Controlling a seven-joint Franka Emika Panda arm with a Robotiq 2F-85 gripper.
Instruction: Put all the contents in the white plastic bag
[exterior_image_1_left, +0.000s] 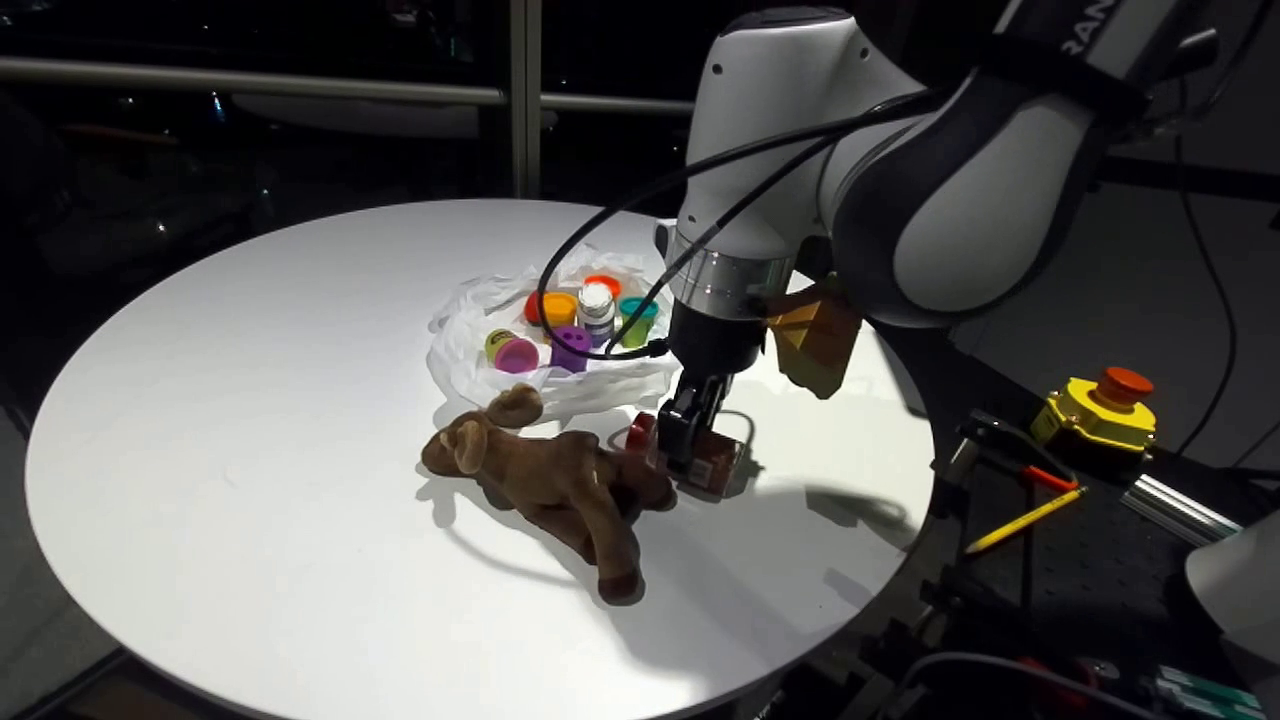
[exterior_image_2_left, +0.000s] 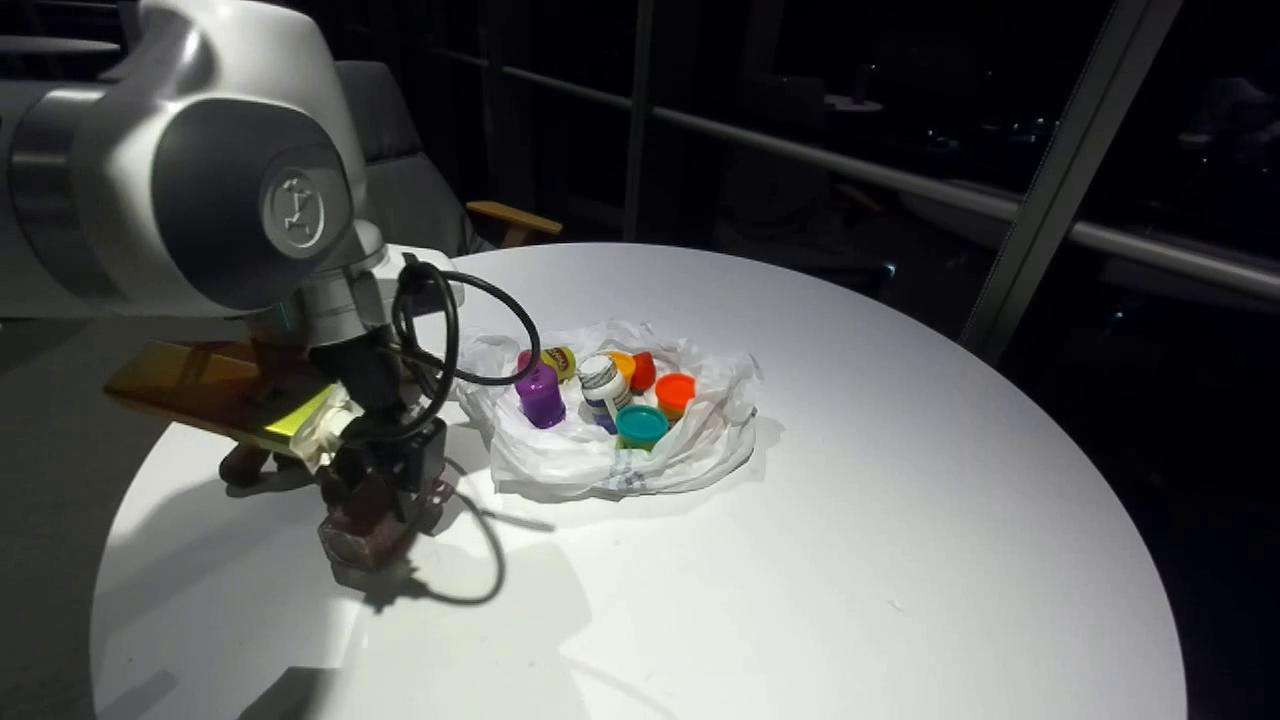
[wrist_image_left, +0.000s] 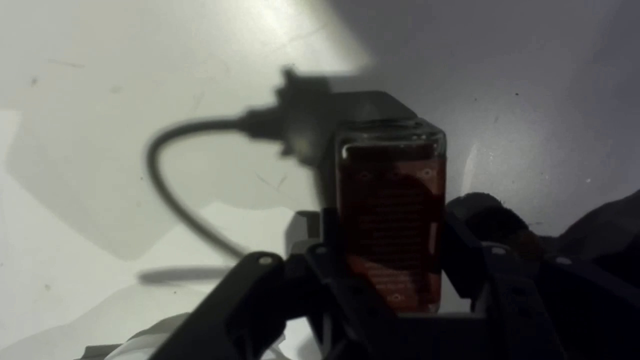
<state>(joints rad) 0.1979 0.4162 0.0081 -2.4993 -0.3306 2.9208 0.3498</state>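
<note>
The end effector (wrist_image_left: 389, 225) is grasping a clear jar (wrist_image_left: 392, 192), dark red inside, in the wrist view, clasping it from opposite sides; fine print is showing on the jar, too dim for reading. A looping shadow (wrist_image_left: 155, 155) is falling across the desk (wrist_image_left: 95, 180) alongside.

In an exterior view the jar is being held sideways — touching the desk or just above it, I cannot tell which — with its red lid (exterior_image_1_left: 640, 432) beside the hind end of the brown plush animal (exterior_image_1_left: 545, 470). That toy is sprawling on the desk, its head near the white plastic bag (exterior_image_1_left: 455, 350). The bag is lying spread and crumpled, and a purple pot (exterior_image_1_left: 572, 345), a yellow pot with a pink end (exterior_image_1_left: 515, 355), an orange pot (exterior_image_1_left: 559, 308) and a white bottle (exterior_image_1_left: 597, 315) are resting on it.

In an exterior view a teal-lidded pot (exterior_image_2_left: 641, 427) and a red-orange pot (exterior_image_2_left: 676, 393) are also sitting on the bag, its edges wrinkling up around them. The robot arm (exterior_image_2_left: 220, 190) is hiding most of the plush animal.
</note>
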